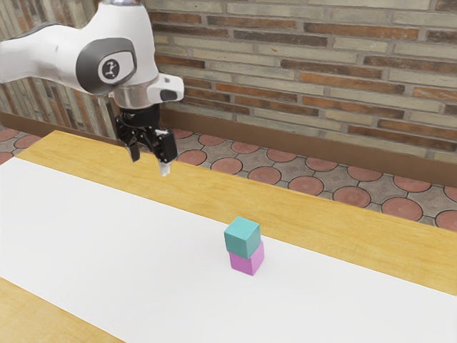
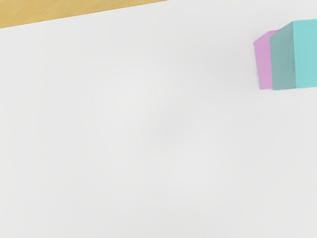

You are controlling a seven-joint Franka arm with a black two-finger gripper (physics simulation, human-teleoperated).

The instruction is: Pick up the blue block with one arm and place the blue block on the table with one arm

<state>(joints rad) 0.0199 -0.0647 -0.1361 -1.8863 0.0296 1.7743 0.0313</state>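
Teal cube (image 1: pixel 243 237) sat atop pink cube (image 1: pixel 247 259), lower centre; black two-finger gripper (image 1: pixel 149 163), upper left, gaped wide: pick, placing both undone!

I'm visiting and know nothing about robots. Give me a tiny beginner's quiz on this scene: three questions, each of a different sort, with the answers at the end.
1. What is directly under the blue block?
a) the tiled floor
b) the pink block
c) the brick wall

2. True or false: the robot's fingers are apart from both blocks.

3. Fill in the colour: the lower block stands on a ____ surface.

Key:
1. b
2. True
3. white
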